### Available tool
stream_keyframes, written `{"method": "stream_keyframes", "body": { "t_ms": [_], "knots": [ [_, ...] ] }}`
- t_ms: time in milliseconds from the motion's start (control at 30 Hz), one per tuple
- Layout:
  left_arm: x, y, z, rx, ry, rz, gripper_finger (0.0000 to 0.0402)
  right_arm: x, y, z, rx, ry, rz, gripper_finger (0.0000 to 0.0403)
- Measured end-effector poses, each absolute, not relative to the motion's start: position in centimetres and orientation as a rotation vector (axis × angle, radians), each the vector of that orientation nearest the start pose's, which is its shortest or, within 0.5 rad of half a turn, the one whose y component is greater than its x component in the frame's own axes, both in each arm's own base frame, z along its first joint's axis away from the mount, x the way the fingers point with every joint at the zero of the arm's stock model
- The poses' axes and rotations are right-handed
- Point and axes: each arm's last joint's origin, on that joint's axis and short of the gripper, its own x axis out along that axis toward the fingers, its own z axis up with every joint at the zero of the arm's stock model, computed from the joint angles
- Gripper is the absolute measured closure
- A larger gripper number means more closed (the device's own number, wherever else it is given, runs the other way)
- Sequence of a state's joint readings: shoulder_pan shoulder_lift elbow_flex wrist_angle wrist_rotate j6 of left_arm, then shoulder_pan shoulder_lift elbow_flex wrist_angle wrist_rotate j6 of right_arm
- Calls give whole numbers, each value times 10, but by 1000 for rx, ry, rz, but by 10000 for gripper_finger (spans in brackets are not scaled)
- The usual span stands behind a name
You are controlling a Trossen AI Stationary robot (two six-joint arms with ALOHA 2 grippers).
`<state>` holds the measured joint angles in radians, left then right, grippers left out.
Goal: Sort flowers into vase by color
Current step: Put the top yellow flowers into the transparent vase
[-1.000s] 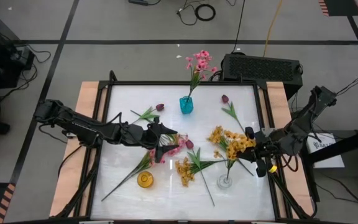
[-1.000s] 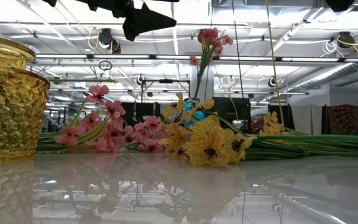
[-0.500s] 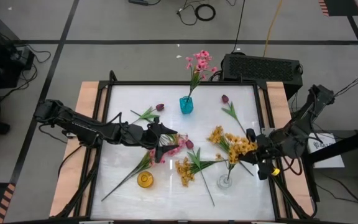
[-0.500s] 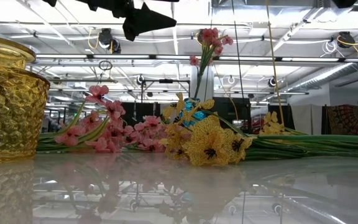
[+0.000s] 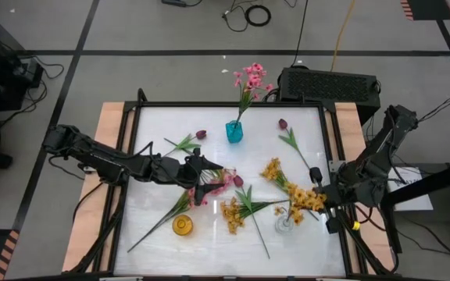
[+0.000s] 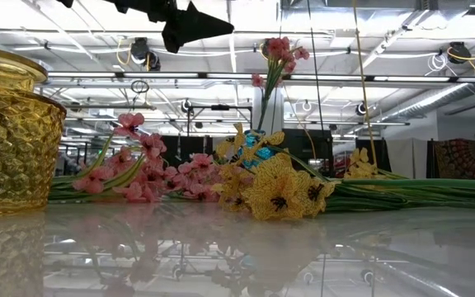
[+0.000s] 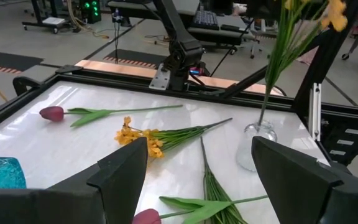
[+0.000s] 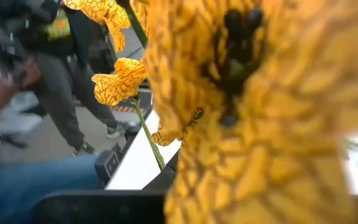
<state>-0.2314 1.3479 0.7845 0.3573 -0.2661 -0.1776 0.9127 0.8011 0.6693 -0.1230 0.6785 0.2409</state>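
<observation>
Stem of the yellow spray [image 5: 299, 195] is now seated in the clear vase [image 5: 284, 225], the blossoms having been carried from a spread well above the vase to a tighter cluster just over its mouth within the last second. The right gripper [image 5: 323, 204] has been drawn toward the front edge of the table along with it and lies just beside the vase, on the side away from the table's centre; its fingers are clamped on the spray, and the right wrist view is filled by yellow petals [image 8: 253, 118] pressed against the lens. Insertion is judged nearly complete, release being the likely remaining step. A second yellow spray [image 5: 233, 215] lies flat on the table [image 5: 155, 234], near the clear vase on its inner side, beside the yellow vase [image 5: 182, 225]. The left gripper [image 5: 209, 173] is unmoved, well apart from the clear vase toward the table's centre, over a pink spray [image 5: 213, 187]; its fingers [image 7: 123, 171] are seen spread apart and empty. Pink blossoms [image 5: 250, 78] stand in the blue vase [image 5: 233, 131] at the far side. Three maroon tulips [image 5: 201, 134] remain unsorted on the table.
</observation>
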Motion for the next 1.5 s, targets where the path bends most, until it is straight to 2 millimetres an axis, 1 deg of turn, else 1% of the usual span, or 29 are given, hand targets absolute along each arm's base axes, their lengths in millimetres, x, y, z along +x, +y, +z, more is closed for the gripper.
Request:
{"method": "stream_keyframes", "body": {
  "t_ms": [167,300,567,833,1067,1233,1367,1500],
  "knots": [
    [288,-60,261,-126,196,52,107,125,133,291,-23,228,218,395],
    [288,-60,261,-125,196,53,107,128,137,287,-39,245,220,395],
    [288,-60,261,-125,196,53,107,127,142,287,-32,265,343,395],
    [288,-60,261,-123,202,53,107,130,146,282,-122,272,357,390],
    [288,-60,260,-122,206,54,107,136,153,271,-193,316,362,371],
    [288,-60,260,-122,206,54,107,136,156,266,-232,353,399,356],
    [288,-60,260,-122,206,54,107,134,154,266,-232,365,411,333],
    [288,-60,260,-122,205,54,107,131,151,270,-201,362,430,299]
  ]
}}
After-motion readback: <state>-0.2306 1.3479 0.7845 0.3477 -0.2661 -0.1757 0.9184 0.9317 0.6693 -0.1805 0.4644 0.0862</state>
